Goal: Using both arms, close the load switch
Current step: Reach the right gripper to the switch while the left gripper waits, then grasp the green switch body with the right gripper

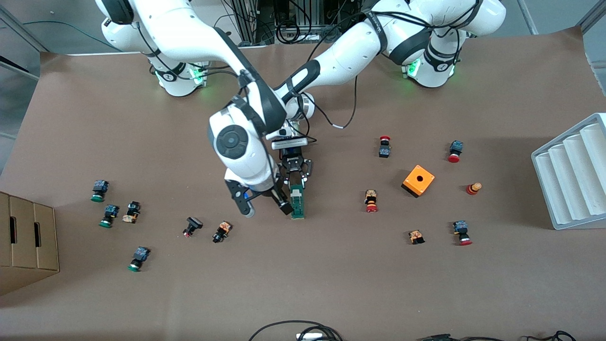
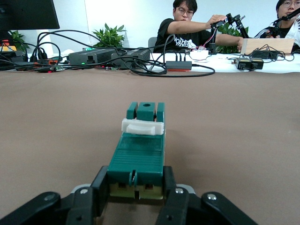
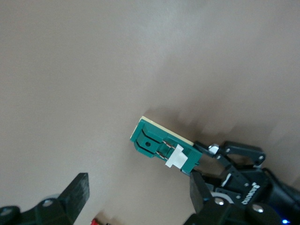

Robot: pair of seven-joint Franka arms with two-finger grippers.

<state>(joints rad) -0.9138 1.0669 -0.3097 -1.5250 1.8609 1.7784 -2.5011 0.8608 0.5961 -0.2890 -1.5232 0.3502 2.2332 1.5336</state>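
Brown paper covers the tabletop [image 1: 331, 284], and I work across the front view from nine o'clock to three o'clock.

At nine o'clock sits a cardboard box [image 1: 26, 241] at the table edge. Near it I note a cluster of green-capped push buttons [image 1: 99, 190], and toward centre a black push button [image 1: 191, 226].

At centre lies the load switch [image 1: 297, 201], a dark-green bar flat on the tabletop with its long axis running from twelve to six o'clock. Its white sliding tab [image 2: 143, 126] sits across the bar near the end closer to the left arm's jaws.

The right gripper [image 1: 265, 204] hangs well above the load switch, on the side toward the right arm's end of the table. I read its jaws as spread wide and holding nothing; both fingers show in the right wrist view, clear of the bar.

The left gripper [image 1: 296, 177] is at the twelve o'clock end of the load switch. In the left wrist view its jaws are clamped on that end of the bar, fingers [image 2: 101, 190] pressed against both sides.

Toward three o'clock I record red-capped push buttons [image 1: 384, 147], an orange box [image 1: 418, 180] with a hole, and a white ribbed tray [image 1: 575, 173] at the table edge.
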